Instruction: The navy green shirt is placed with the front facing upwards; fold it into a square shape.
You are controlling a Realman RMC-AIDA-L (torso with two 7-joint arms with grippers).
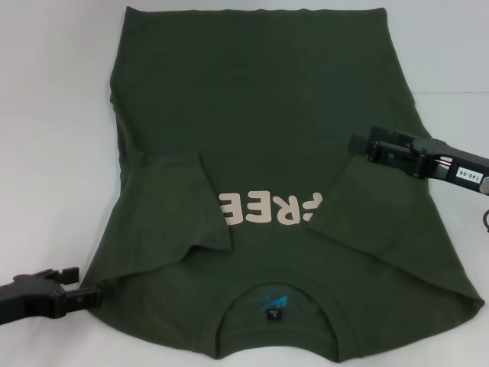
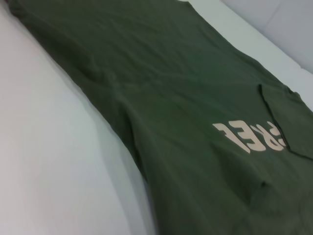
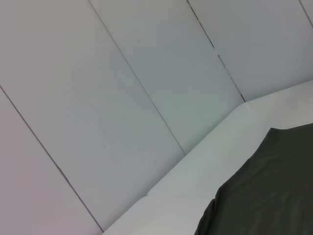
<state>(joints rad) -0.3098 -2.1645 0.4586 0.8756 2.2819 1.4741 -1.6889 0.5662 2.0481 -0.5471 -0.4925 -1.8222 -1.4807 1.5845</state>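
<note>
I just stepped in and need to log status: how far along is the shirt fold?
Done: both sleeves of the navy green shirt lie folded inward beside the lettering. In hand: nothing; left gripper at the near-left shoulder edge, right gripper over the right side. Left: folding the body into a square.

Soft, even light falls from overhead, leaving the white table (image 1: pixel 53 115) bright and nearly washed out around the navy green shirt (image 1: pixel 260 115). Only faint shadows sit under the shirt's folded sleeves and along its creases. No glare shows on the cloth. In the left wrist view the shirt's near edge is blurred.
</note>
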